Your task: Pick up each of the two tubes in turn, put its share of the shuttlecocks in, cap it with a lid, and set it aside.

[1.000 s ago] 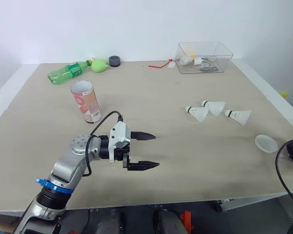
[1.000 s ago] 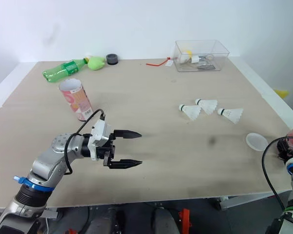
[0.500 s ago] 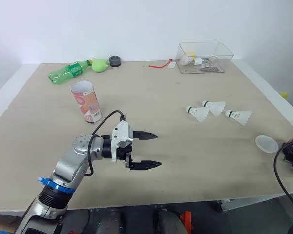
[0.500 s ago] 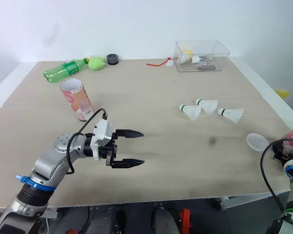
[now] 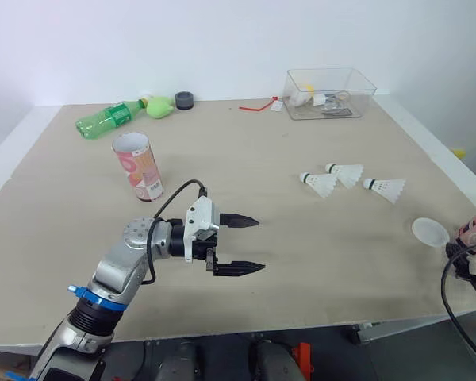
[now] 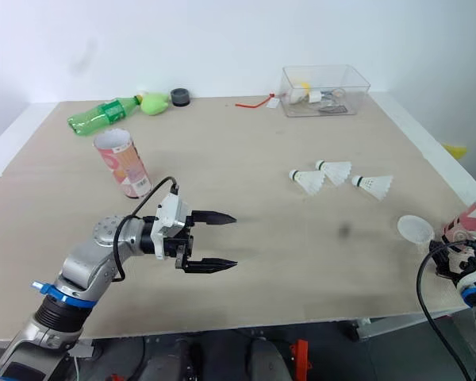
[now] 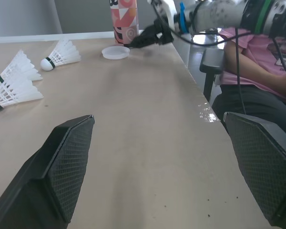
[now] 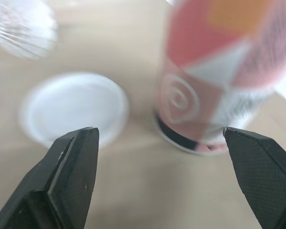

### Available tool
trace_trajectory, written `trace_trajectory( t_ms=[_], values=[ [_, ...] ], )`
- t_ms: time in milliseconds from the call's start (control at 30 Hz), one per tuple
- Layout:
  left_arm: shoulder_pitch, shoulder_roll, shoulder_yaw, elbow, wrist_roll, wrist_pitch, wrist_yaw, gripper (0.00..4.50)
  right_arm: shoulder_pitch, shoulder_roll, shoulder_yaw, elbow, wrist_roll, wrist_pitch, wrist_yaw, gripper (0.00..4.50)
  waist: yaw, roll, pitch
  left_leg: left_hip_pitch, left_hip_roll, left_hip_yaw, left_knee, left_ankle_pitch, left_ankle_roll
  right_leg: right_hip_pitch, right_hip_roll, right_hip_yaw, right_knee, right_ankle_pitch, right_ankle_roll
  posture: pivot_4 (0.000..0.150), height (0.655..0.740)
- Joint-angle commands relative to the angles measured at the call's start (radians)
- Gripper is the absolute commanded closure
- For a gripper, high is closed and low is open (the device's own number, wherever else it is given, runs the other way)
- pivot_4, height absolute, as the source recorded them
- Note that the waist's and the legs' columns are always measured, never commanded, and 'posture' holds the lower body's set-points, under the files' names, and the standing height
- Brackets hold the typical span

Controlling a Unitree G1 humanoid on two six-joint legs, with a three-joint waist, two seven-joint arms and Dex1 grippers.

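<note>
Right end effector (image 8: 159, 131) gapes before a cropped tube (image 8: 219, 71).

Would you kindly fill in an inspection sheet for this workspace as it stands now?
Surface: pale wooden table.
Job's things: first tube upright, open, on the left; second tube upright beside the lid at the right edge; three shuttlecocks lying together.
Clutter: green bottle, green object, black roll, red cord, clear box along the far edge.
Grippers: left gripper open, empty; right gripper open, facing the second tube.
Cables: black cable looped over the left wrist; another cable beside the right arm.
Surroundings: white wall; seated person beside the table.
</note>
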Motion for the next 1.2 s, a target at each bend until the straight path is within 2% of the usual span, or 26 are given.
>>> trace_trajectory(
  t_ms=[33,233,333,433,567,667,767,933,1200],
  values=[
    [-0.026,0.003,0.005,0.015,0.01,-0.034,-0.016,0.0,0.039,-0.007,0.004,-0.191,0.04,0.104,0.011,0.04,0.001,0.0,0.0,0.0,0.0,0.0,0.0,0.0,0.0,0.0,0.0,0.0,0.0,0.0,0.0,0.15,0.74],
    [-0.032,0.0,0.008,0.034,0.019,-0.048,-0.022,0.0,0.081,0.043,0.063,-0.437,0.108,0.241,0.015,0.04,0.002,0.0,0.0,-0.001,0.0,-0.001,-0.001,0.0,0.0,-0.001,0.0,0.0,0.0,-0.001,-0.001,0.15,0.74],
    [-0.031,-0.003,0.02,0.049,0.024,-0.06,-0.011,0.0,0.038,0.06,0.158,-0.522,0.15,0.183,0.136,0.04,-0.002,0.0,0.0,-0.001,0.0,-0.001,-0.001,0.0,0.0,-0.001,0.001,0.0,0.0,-0.001,-0.001,0.15,0.74],
    [-0.031,-0.005,0.037,0.072,0.025,-0.072,0.002,0.0,0.002,0.044,0.233,-0.53,0.169,0.106,0.301,0.04,-0.003,-0.001,0.001,0.0,0.0,-0.002,-0.001,0.0,0.0,-0.001,0.002,0.0,0.0,0.0,-0.001,0.15,0.74],
    [-0.027,-0.005,0.055,0.096,0.03,-0.087,0.023,0.0,-0.016,-0.025,0.348,-0.481,0.106,-0.074,0.57,0.04,0.003,-0.002,0.002,-0.001,0.0,-0.003,-0.001,0.0,0.0,-0.001,0.001,-0.002,-0.001,-0.001,-0.002,0.15,0.74],
    [-0.017,-0.003,0.079,0.108,0.031,-0.087,0.048,0.0,-0.095,-0.069,0.474,-0.375,0.049,-0.234,0.797,0.04,0.004,-0.006,0.004,-0.001,0.0,-0.002,-0.002,-0.001,0.0,-0.001,0.001,-0.001,-0.002,-0.001,-0.001,0.15,0.74],
    [-0.004,-0.001,0.1,0.115,0.043,-0.097,0.084,0.0,-0.21,-0.062,0.561,-0.257,0.014,-0.321,0.917,0.04,0.002,-0.008,0.006,-0.001,0.0,-0.001,-0.001,-0.001,0.0,-0.001,0.001,-0.001,-0.002,-0.001,-0.001,0.15,0.74],
    [0.039,-0.02,0.183,0.108,0.074,-0.09,0.263,0.0,-0.416,-0.003,0.666,-0.11,-0.007,-0.332,1.004,0.04,0.002,-0.01,0.007,-0.001,0.001,-0.002,-0.001,-0.001,0.0,-0.001,0.002,-0.001,-0.001,0.0,-0.003,0.15,0.74],
    [0.245,-0.061,0.335,-0.043,0.155,-0.038,0.629,0.0,-0.633,0.15,0.754,0.082,-0.081,-0.336,0.973,0.04,0.002,-0.01,0.007,-0.001,0.002,-0.002,-0.003,-0.002,-0.001,-0.002,0.001,-0.002,-0.001,0.004,-0.006,0.15,0.74]
  ],
)
